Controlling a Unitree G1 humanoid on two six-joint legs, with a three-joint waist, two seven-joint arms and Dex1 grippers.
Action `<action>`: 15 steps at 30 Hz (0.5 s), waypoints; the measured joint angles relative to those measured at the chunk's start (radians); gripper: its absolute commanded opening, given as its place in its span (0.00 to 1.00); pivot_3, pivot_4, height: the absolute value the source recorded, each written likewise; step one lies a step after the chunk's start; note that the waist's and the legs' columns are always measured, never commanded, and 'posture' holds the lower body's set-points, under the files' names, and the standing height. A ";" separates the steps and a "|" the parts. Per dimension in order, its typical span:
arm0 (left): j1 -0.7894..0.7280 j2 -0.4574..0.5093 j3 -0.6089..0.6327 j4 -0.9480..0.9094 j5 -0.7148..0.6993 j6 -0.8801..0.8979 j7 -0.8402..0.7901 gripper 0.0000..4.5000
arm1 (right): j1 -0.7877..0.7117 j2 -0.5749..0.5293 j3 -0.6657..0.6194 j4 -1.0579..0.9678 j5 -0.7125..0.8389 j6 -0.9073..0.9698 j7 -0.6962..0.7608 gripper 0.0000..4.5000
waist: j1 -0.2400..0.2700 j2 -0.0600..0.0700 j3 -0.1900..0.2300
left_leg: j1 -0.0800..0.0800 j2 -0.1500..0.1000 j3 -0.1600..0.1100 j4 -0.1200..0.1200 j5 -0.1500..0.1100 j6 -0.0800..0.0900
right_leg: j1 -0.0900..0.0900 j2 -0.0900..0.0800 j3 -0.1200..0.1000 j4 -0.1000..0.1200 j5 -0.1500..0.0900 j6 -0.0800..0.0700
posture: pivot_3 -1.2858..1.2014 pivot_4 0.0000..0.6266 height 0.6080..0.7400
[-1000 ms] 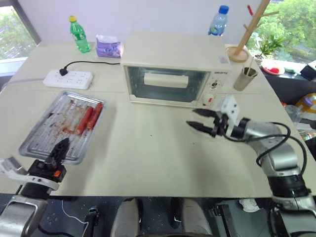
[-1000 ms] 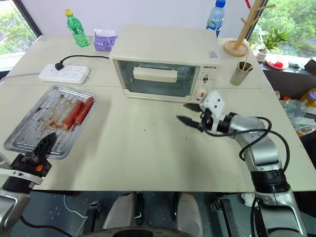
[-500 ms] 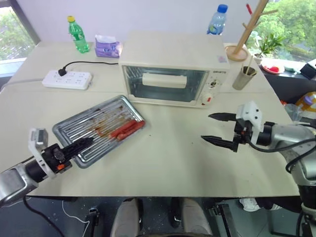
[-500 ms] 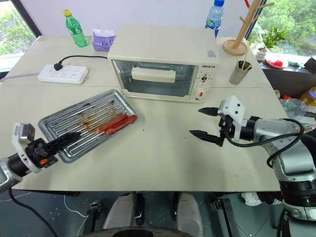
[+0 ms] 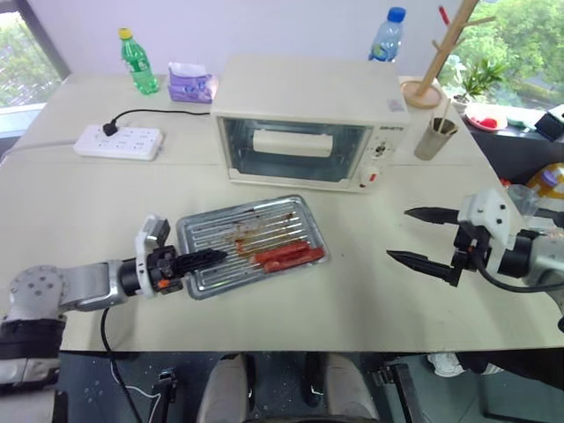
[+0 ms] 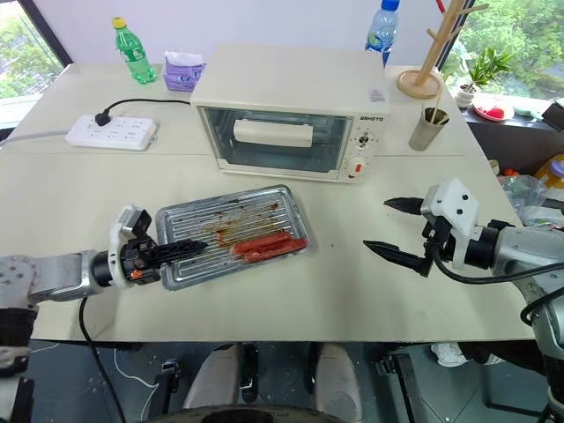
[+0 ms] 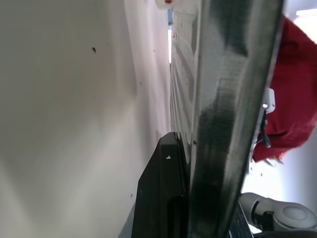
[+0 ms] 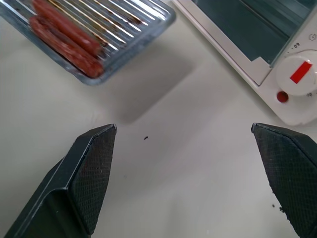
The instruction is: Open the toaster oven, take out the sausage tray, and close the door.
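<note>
Left arm is reaching in from the near left, forearm lying low and level, its left gripper [image 5: 201, 259] pointing right with fingers clamped tight. Right arm is coming in from the right edge, right gripper [image 5: 421, 236] pointing left, jaws standing wide apart.

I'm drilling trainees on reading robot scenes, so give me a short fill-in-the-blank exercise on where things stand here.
1. The left gripper is shut on the rim of the ____.
2. The door of the toaster oven is ____.
3. The right gripper hangs over the table with its fingers ____ and nothing between them.
4. The sausages lie at the tray's end farthest from the ____ gripper.

Missing words: sausage tray; closed; open; left
</note>
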 measured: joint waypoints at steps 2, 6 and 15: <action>-0.072 -0.026 -0.032 0.053 0.084 0.016 -0.056 0.00 | 0.038 0.000 -0.028 -0.023 0.005 0.010 -0.014 0.99 | 0.000 0.000 0.000 | 0.000 0.000 0.001 0.000 0.000 0.000 | 0.000 0.000 0.000 0.000 0.000 0.000 | 0.52 0.24 0.87; -0.204 -0.090 -0.112 0.144 0.274 0.012 -0.196 0.00 | 0.117 0.009 -0.084 -0.106 0.017 0.034 -0.050 0.99 | 0.002 -0.001 0.000 | 0.000 -0.001 0.002 0.000 0.000 0.000 | 0.001 0.000 0.000 0.000 0.000 0.000 | 0.52 0.24 0.87; -0.364 -0.160 -0.255 0.282 0.639 -0.070 -0.467 0.12 | 0.213 0.046 -0.139 -0.190 0.033 0.044 -0.113 1.00 | 0.000 0.000 -0.001 | 0.001 0.000 -0.001 0.001 0.000 0.000 | 0.002 0.000 0.000 0.000 0.000 0.000 | 0.52 0.24 0.87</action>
